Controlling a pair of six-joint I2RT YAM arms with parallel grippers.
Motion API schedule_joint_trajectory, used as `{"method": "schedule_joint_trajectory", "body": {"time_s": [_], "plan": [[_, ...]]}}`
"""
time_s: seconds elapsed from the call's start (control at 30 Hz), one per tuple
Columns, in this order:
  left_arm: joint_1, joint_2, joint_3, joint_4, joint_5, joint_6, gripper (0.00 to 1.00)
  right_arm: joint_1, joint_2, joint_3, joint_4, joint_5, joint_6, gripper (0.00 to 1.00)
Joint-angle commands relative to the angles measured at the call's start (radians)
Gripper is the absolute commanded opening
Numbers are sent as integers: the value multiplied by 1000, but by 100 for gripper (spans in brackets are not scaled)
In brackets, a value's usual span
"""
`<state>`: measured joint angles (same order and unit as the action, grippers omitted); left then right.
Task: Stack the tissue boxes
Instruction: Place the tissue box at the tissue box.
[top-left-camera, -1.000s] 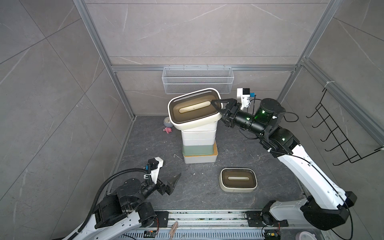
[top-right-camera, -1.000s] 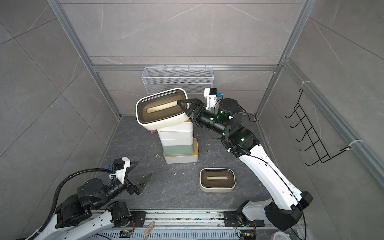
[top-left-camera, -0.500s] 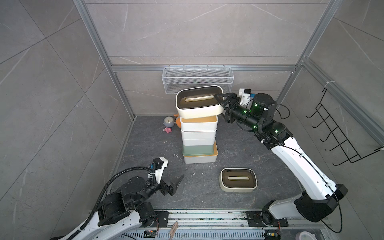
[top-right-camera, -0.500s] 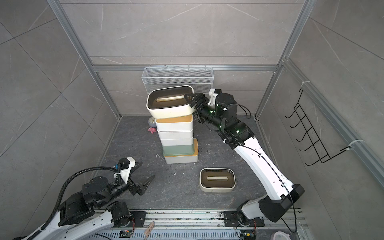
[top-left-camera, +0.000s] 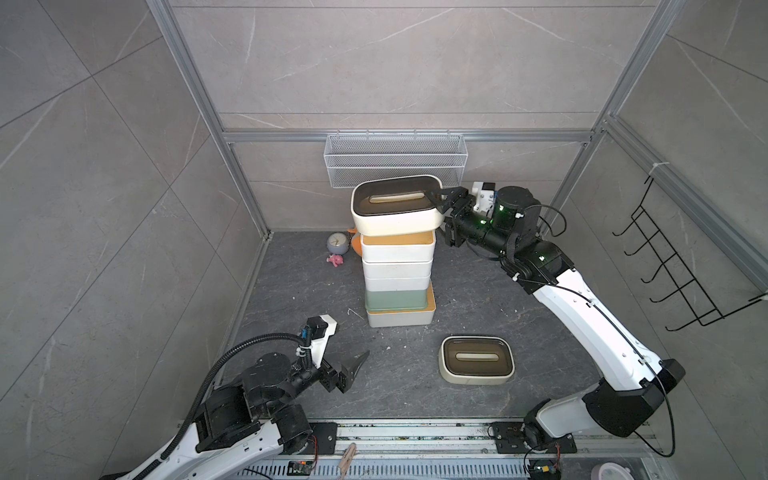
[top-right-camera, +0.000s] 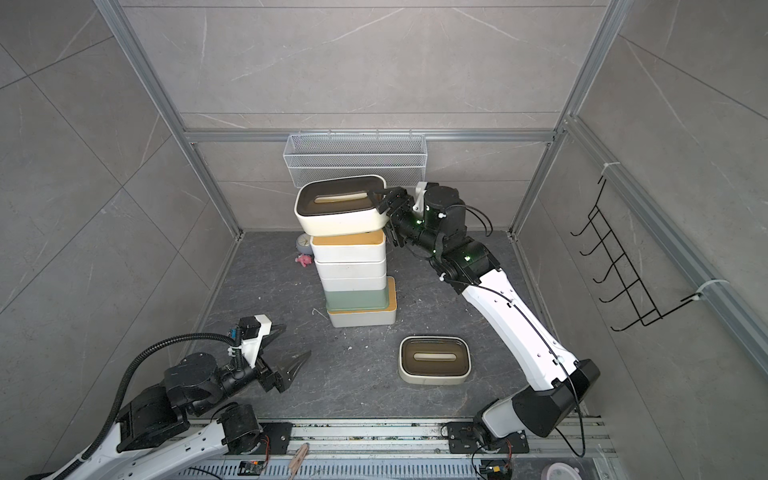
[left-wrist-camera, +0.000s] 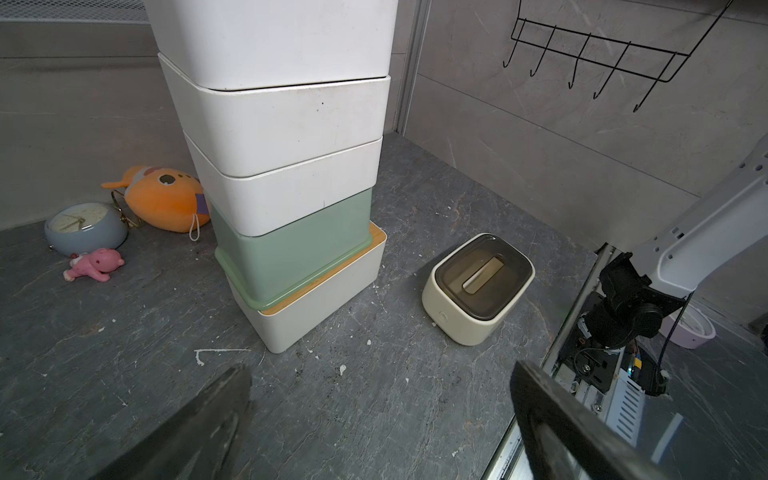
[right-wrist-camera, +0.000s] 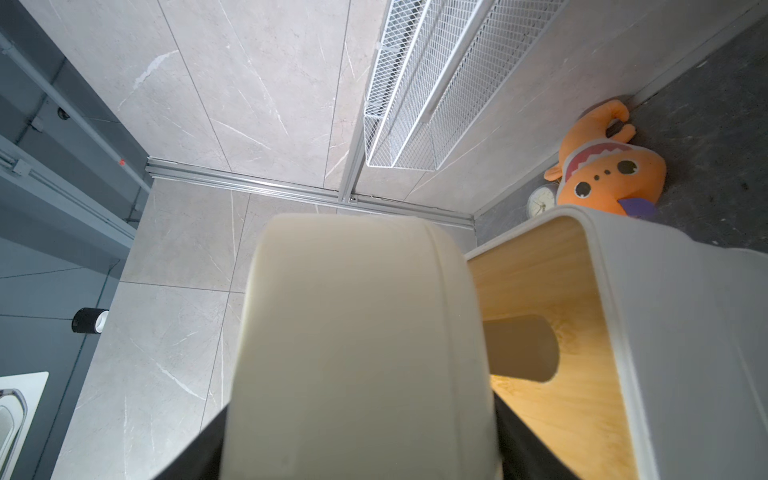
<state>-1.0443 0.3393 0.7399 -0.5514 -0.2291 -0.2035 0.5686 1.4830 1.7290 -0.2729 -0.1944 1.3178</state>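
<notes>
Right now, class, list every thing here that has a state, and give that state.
right gripper: shut on held cream tissue box
held cream tissue box: lid on, over stack, not released
stack of five tissue boxes: upright, slightly offset
floor cream tissue box: upright, lid on, unstacked
left gripper: open, empty
orange fish toy: lying on floor

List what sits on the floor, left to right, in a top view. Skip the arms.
Clock → stack of tissue boxes → loose cream tissue box. Pink toy skipped: it lines up with the clock.
</notes>
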Motion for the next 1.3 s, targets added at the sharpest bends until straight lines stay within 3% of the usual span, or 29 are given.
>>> {"method": "schedule_joint_trajectory", "body": {"time_s": [0.0,0.37,0.83,1.27], "plan": [[4,5,-4,45,13,-11,99,-4,1,-5,74,-2,22,73],[4,11,-1,40,9,-7,99,-6,17,-8,73,-8,15,75],[3,12,-2,40,14,-9,99,-9,21,-7,68,-16,-3,87],[2,20,0,41,12,-9,99,-9,35,57,-44,-7,-86,91]]}}
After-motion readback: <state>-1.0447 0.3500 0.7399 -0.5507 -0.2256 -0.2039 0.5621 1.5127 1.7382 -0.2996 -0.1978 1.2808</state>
